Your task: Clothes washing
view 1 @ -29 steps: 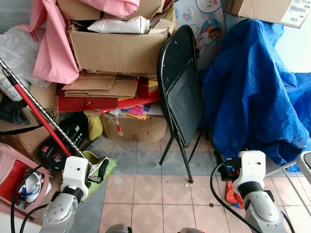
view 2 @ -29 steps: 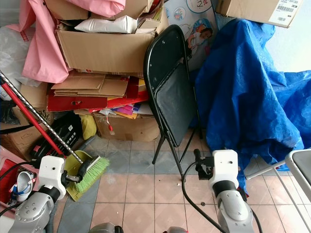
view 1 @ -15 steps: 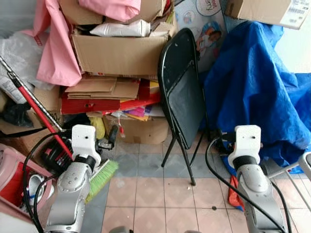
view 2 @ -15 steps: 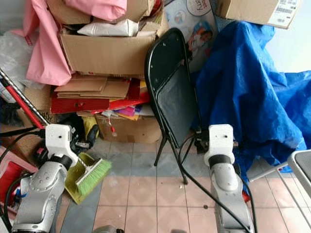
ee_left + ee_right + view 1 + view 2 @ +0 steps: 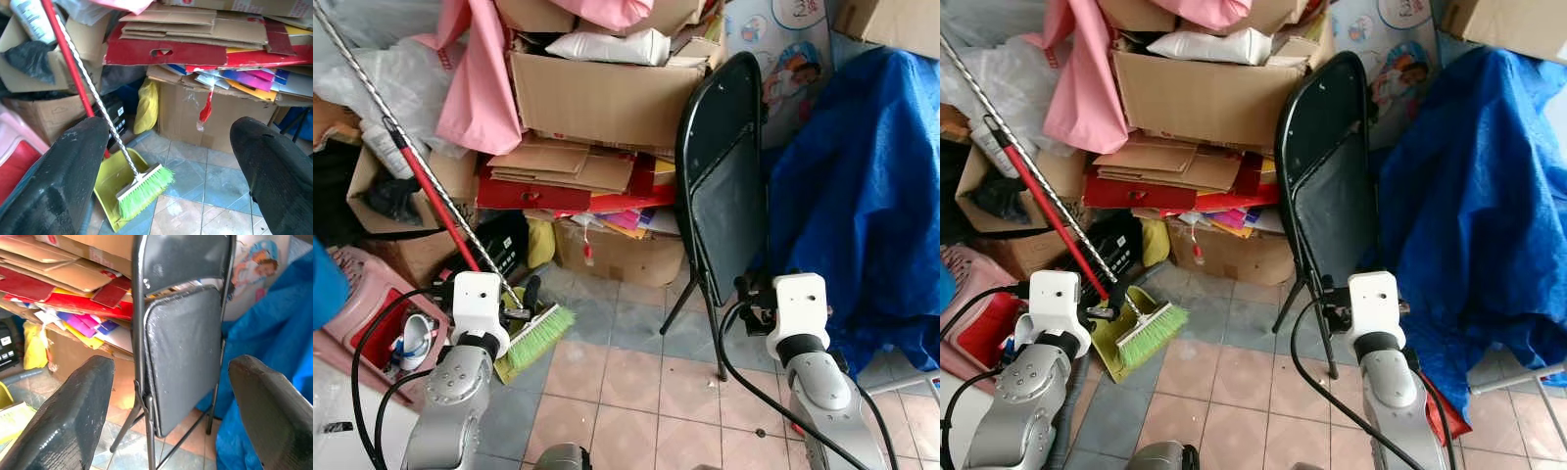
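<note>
A cluttered storage corner with a tiled floor (image 5: 607,382) of pink and grey squares lies before the robot. Nearest, both arms are raised at waist level. The left pincer (image 5: 166,161) has its two black fingers spread wide apart with nothing between them; it faces the green brush (image 5: 539,334) and yellow dustpan (image 5: 110,183) on the floor, left of the folding chair (image 5: 720,196). The right pincer (image 5: 161,401) is likewise wide apart and empty, pointed at the chair's seat.

The black folding chair stands folded and leaning, in the middle of the scene. Left of the chair, a broom with a twisted silver-and-black handle (image 5: 426,196) leans against cardboard, and a pink basket (image 5: 357,313) sits at the far left edge. Right of the chair, a blue tarpaulin (image 5: 862,196) drapes over something bulky.

Behind the chair, flattened cardboard (image 5: 558,166) and a red folder (image 5: 533,196) are stacked on a brown box (image 5: 617,257). Above that, a large open carton (image 5: 597,98) holds a white bag (image 5: 612,46). Pink cloth (image 5: 480,88), the only garment-like thing, hangs over the carton's left corner, well apart from both pincers.
</note>
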Controlling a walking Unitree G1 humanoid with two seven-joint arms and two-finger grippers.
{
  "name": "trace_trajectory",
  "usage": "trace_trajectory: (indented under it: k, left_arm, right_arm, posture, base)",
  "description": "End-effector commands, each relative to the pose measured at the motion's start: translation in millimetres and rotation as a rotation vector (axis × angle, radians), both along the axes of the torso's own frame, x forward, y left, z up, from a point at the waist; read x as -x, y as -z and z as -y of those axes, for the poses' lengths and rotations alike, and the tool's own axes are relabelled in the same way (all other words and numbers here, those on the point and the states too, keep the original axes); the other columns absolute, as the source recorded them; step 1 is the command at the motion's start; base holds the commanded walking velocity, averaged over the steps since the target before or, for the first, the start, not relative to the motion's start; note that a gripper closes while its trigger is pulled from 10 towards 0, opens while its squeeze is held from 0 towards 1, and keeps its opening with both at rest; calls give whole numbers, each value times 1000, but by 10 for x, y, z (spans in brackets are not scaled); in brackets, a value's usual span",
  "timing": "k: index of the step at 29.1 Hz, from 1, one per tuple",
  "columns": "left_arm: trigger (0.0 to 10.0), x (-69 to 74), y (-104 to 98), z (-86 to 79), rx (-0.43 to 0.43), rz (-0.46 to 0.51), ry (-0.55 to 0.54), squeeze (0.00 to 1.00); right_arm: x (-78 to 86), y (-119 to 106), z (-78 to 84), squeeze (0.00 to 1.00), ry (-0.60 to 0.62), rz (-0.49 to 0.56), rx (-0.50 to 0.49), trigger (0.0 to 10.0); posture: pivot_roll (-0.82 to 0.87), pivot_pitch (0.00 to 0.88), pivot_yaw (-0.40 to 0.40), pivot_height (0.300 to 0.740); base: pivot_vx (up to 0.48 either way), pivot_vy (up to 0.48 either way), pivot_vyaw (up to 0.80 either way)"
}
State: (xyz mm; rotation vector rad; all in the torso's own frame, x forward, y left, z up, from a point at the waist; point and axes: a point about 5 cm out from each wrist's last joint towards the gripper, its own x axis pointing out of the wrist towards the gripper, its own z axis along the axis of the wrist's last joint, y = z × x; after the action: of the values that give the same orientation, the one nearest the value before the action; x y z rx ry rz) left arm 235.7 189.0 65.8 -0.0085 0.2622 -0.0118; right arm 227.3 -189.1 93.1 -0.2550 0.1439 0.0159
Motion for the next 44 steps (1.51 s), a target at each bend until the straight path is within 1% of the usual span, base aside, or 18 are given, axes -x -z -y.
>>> trace_trajectory:
  k: [1, 2, 5, 8, 10, 12, 13, 18, 20, 21, 24, 28, 29, 31, 35, 38, 40, 44]
  left_arm:
    - [10000, -9, -26, 4, 25, 0, 2, 0]
    - [10000, -9, -26, 4, 25, 0, 2, 0]
    - [10000, 36, 37, -4, 64, -61, -27, 0]
    - [10000, 34, 20, 14, 21, -36, -12, 0]
    - [10000, 26, -37, 37, -60, 1, 26, 0]
    - [10000, 21, -91, 49, -64, 38, 40, 0]
    - [10000, 25, -100, 28, -61, 39, 10, 0]
    - [10000, 26, -84, 14, -41, 5, -12, 0]
    - [10000, -11, -110, 48, -62, 23, 18, 0]
    - [10000, -77, -175, 103, -78, 58, 64, 0]
    - [10000, -161, -243, 79, -102, 80, 46, 0]
    - [10000, -122, -199, 54, -117, 55, 59, 0]
    - [10000, -78, -170, 69, -142, 44, 94, 0]
    - [10000, -40, -155, 80, -124, 32, 108, 0]
    - [10000, 54, -105, 56, -155, 25, 63, 0]
    - [10000, 62, -85, 72, -146, 14, 74, 0]
    - [10000, 32, -108, 88, -113, 17, 80, 0]
    - [10000, 9, -160, 93, -118, 57, 76, 0]
  right_arm:
    - [-47, -26, 25, 0, 2, 9, -7, 10000]
    - [-47, -26, 25, 0, 2, 9, -7, 10000]
    - [-103, -51, -6, 0, -23, 23, 1, 10000]
    - [-143, -68, -26, 0, -47, 33, 13, 10000]
    - [-167, -76, -39, 0, -60, 36, 12, 10000]
    - [-193, -84, -64, 0, -83, 37, -7, 10000]
    - [-220, -115, -80, 0, -106, 52, 16, 10000]
    - [-267, -148, -73, 0, -109, 64, 19, 10000]
    - [-283, -147, -51, 0, -98, 64, 9, 10000]
    - [-300, -155, -40, 0, -97, 67, 8, 10000]
    - [-324, -184, -50, 0, -99, 77, 6, 10000]
    - [-295, -160, -32, 0, -56, 68, -29, 10000]
    - [-254, -124, -14, 0, -22, 51, -70, 10000]
    - [-211, -89, -1, 0, -2, 35, -88, 10000]
    - [-108, 3, -51, 0, -4, 5, -100, 10000]
    - [-114, 5, -81, 0, -9, 4, -107, 10000]
    - [-136, -12, -79, 0, 1, 5, -127, 10000]
    - [-150, -22, -12, 0, 42, 10, -147, 10000]
  posture:
    - [-67, 0, 48, 740]
    - [-67, 0, 48, 740]
    - [-67, 0, 56, 740]
    - [-61, 0, 49, 740]
    - [-63, 0, 49, 740]
    - [-68, 0, 51, 740]
    - [-68, 0, 52, 740]
    - [-66, 0, 46, 740]
    - [-56, 0, 40, 740]
    - [-45, 0, 39, 740]
    - [-52, 0, 46, 740]
    - [-55, 0, 49, 740]
    - [-59, 0, 54, 740]
    - [-60, 0, 58, 740]
    - [-62, 0, 66, 740]
    - [-62, 0, 65, 740]
    - [-60, 0, 62, 740]
    - [-65, 0, 77, 740]
  base:
    - [0, 0, 800]
    - [0, 0, 800]
    - [0, 0, 800]
    - [0, 0, 800]
    - [0, 0, 800]
    - [0, 0, 800]
    - [0, 0, 800]
    - [0, 0, 800]
    - [0, 0, 800]
    - [0, 0, 800]
    - [0, 0, 800]
    - [0, 0, 800]
    - [0, 0, 800]
    - [0, 0, 800]
    - [0, 0, 800]
    - [0, 0, 800]
    - [0, 0, 800]
    - [0, 0, 800]
